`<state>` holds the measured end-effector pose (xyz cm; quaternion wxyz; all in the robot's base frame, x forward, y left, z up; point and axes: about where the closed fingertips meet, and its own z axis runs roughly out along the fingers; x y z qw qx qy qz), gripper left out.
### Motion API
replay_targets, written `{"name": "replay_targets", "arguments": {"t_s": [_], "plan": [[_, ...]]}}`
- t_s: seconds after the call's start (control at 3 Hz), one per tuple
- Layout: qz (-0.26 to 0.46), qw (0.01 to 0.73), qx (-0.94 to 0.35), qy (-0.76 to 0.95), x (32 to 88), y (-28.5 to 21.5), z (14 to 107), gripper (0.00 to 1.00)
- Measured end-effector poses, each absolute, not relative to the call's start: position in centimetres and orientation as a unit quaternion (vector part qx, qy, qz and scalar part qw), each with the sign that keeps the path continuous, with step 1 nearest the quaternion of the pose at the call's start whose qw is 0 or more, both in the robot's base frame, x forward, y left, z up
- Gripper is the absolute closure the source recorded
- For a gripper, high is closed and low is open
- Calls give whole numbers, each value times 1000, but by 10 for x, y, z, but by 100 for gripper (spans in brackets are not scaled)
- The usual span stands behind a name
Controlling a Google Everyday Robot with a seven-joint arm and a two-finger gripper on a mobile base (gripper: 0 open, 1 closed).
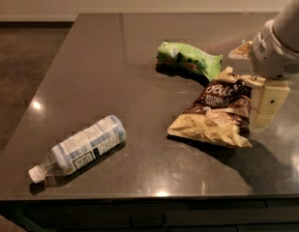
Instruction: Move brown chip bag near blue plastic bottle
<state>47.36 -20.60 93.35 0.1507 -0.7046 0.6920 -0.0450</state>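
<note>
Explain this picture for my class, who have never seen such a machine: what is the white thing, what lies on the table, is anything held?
One camera looks down on a dark table. The white shape at the right is a robot's arm, ending in a cream gripper beside the right edge of the brown chip bag; it is open and holds nothing. A green snack bag lies behind that. The blue plastic bottle lies on its side near the front left, apart from both bags.
</note>
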Motion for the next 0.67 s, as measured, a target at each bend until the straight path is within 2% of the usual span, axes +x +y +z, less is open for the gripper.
{"name": "replay_targets", "arguments": {"t_s": [0.67], "plan": [[-20, 90, -823, 561, 461, -198, 909, 0]]}}
